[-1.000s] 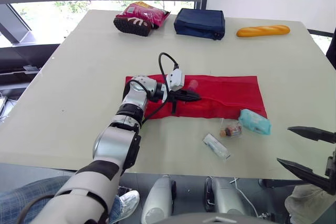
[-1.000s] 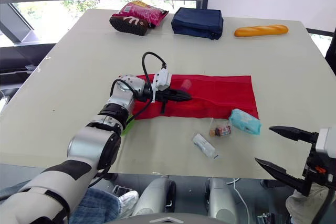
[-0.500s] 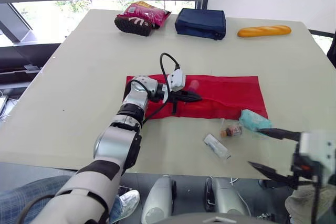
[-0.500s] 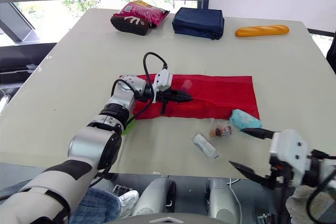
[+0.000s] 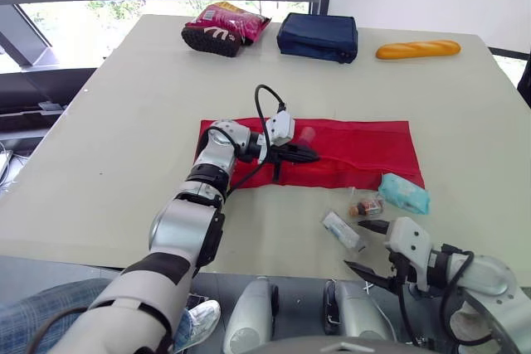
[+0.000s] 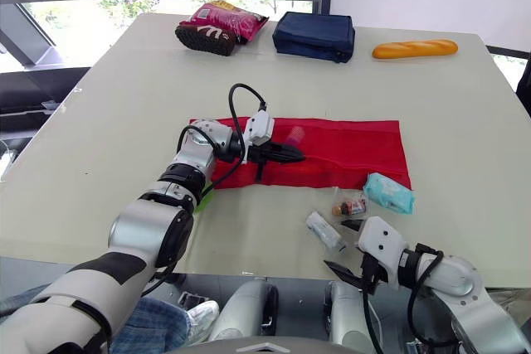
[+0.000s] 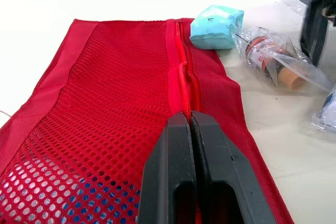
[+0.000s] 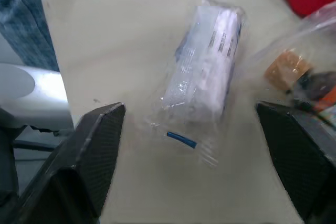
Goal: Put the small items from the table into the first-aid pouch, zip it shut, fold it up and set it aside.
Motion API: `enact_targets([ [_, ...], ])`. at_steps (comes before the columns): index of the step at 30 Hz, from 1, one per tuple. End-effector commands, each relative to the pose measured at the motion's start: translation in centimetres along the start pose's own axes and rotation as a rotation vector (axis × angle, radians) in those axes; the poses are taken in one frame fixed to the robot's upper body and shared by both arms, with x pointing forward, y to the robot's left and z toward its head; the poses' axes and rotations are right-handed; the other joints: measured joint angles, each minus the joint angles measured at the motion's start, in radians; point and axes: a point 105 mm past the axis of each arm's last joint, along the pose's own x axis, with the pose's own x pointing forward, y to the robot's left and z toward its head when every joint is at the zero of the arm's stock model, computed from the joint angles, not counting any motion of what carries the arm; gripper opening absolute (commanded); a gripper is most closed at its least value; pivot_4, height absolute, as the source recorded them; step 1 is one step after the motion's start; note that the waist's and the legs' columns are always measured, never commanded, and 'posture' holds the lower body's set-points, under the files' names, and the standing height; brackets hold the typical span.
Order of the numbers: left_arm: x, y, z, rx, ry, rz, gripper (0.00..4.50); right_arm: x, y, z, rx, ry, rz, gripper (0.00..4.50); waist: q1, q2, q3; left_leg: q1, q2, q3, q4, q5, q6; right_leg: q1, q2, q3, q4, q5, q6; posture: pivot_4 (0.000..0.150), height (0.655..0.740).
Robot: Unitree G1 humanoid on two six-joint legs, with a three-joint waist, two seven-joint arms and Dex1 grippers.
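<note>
Pouch (image 5: 357,148) lies flat, red, mid-table; my left gripper (image 7: 190,118) is closed tight, tips at its zip line. My right gripper (image 5: 358,244) gapes wide just short of the clear packet (image 8: 205,72), near the table's (image 5: 124,122) front edge.

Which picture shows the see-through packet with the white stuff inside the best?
The right wrist view. The clear packet lies big and close there, showing its white contents and blue stripe. Both eye views show it tiny, near the front edge of the table. The left wrist view catches perhaps a corner.
</note>
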Motion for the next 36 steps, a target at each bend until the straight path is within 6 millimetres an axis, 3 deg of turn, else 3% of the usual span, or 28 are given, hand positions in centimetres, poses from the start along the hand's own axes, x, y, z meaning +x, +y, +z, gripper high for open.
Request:
enact_targets([
  [1, 0.1, 0.6, 1.2, 0.05, -0.008, 0.002, 0.0, -0.1, -0.2, 0.8, -0.03, -0.02, -0.011, 2.68, 0.0, 0.0, 0.0, 0.0, 0.0, 0.0, 0.0, 0.0, 0.0, 0.0, 0.0, 0.0, 0.0, 0.0, 0.0, 0.15, 0.7164],
  [4, 0.1, 0.6, 1.2, 0.05, -0.006, 0.002, 0.0, -0.6, -0.2, 1.4, -0.035, -0.038, 0.001, 1.05, 0.0, 0.0, 0.0, 0.0, 0.0, 0.0, 0.0, 0.0, 0.0, 0.0, 0.0, 0.0, 0.0, 0.0, 0.0, 0.15, 0.7164],
  [7, 0.1, 0.7, 1.2, 0.05, -0.006, 0.004, 0.0, -1.1, 0.2, 2.0, -0.03, -0.052, 0.02, 0.06, 0.0, 0.0, 0.0, 0.0, 0.0, 0.0, 0.0, 0.0, 0.0, 0.0, 0.0, 0.0, 0.0, 0.0, 0.0, 0.15, 0.7164],
  [11, 0.0, 0.7, 1.2, 0.049, -0.007, 0.008, 0.0, -1.6, 0.1, 4.1, 0.029, -0.105, -0.013, 0.06, 0.0, 0.0, 0.0, 0.0, 0.0, 0.0, 0.0, 0.0, 0.0, 0.0, 0.0, 0.0, 0.0, 0.0, -0.001, 0.15, 0.7164],
  [17, 0.2, 0.6, 1.2, 0.044, -0.013, 0.009, 0.0, -0.4, -1.7, 6.6, 0.063, -0.092, -0.133, 0.06, 0.0, 0.0, 0.0, 0.001, 0.001, 0.0, 0.0, 0.0, 0.0, 0.0, 0.0, 0.0, 0.001, 0.001, -0.002, 0.15, 0.7164],
  [19, 0.2, 0.6, 1.2, 0.043, -0.015, 0.007, 0.0, 0.2, -4.4, 6.4, 0.079, -0.012, -0.27, 0.06, -0.001, 0.0, 0.0, 0.0, 0.001, 0.0, 0.0, 0.0, 0.0, 0.0, 0.0, 0.0, 0.0, 0.002, -0.002, 0.15, 0.7164],
  [21, 0.3, 0.6, 1.3, 0.044, -0.017, 0.007, 0.0, 0.6, -5.7, 6.5, 0.109, 0.028, -0.33, 0.06, -0.001, 0.0, 0.0, 0.0, 0.0, 0.0, 0.001, 0.0, 0.0, 0.0, 0.0, 0.0, 0.001, 0.002, -0.002, 0.15, 0.7164],
  [27, 0.6, 0.7, 1.5, 0.046, -0.029, 0.008, 0.0, 2.1, -5.9, 6.4, 0.101, 0.126, -0.322, 0.06, 0.0, 0.0, 0.0, -0.004, -0.001, -0.001, 0.001, 0.0, 0.0, -0.002, 0.0, -0.003, 0.001, 0.002, -0.003, 0.15, 0.7164],
  [36, 0.7, 0.7, 1.6, 0.049, -0.041, 0.011, 0.0, 2.9, -6.8, 6.4, 0.134, 0.14, -0.375, 0.06, -0.003, 0.001, 0.0, -0.004, -0.001, -0.001, 0.001, 0.0, 0.0, -0.003, 0.0, -0.001, 0.001, 0.002, -0.003, 0.15, 0.7164],
])
